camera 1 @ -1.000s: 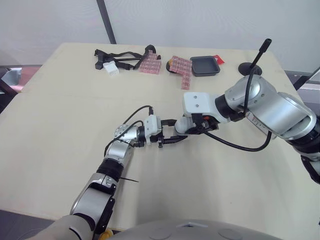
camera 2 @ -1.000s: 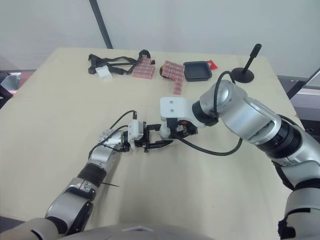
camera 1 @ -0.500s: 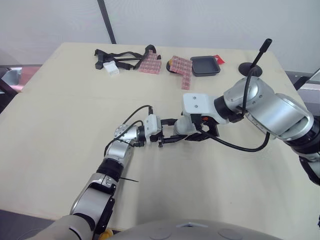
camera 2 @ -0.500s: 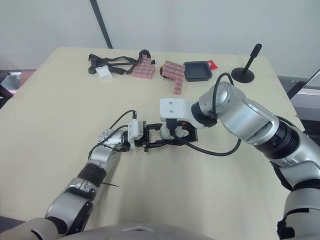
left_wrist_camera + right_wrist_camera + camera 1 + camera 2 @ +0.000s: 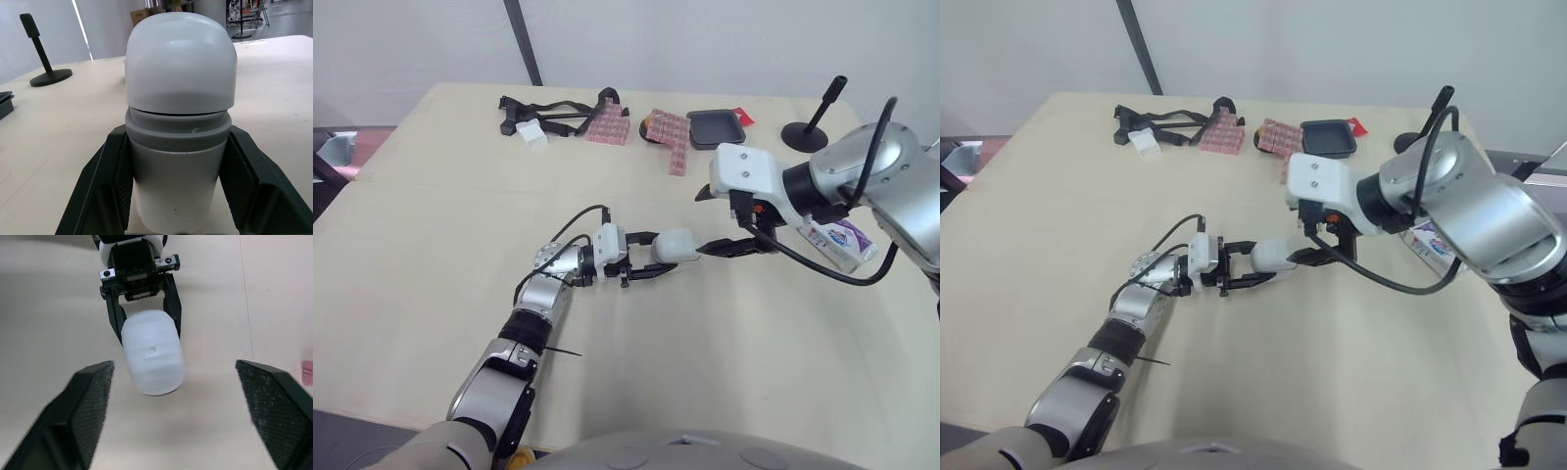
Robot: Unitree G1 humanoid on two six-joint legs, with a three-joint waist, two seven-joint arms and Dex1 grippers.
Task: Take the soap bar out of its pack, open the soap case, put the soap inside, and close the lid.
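My left gripper is shut on the white rounded soap case, holding it just above the middle of the table. In the left wrist view the case stands between the black fingers, its white cap seated on a grey band. My right gripper hangs open just right of the case, not touching it; its wrist view shows the case between the two spread fingertips. The white and purple soap pack lies on the table under my right forearm, partly hidden.
At the table's far side lie a black tray, two pink patterned packs, a black strap with a white block and a black stand. A seam runs across the table.
My right gripper has let go of the case end, opened and drawn back to the right. The soap pack has come into view under its forearm. The left gripper still holds the case.
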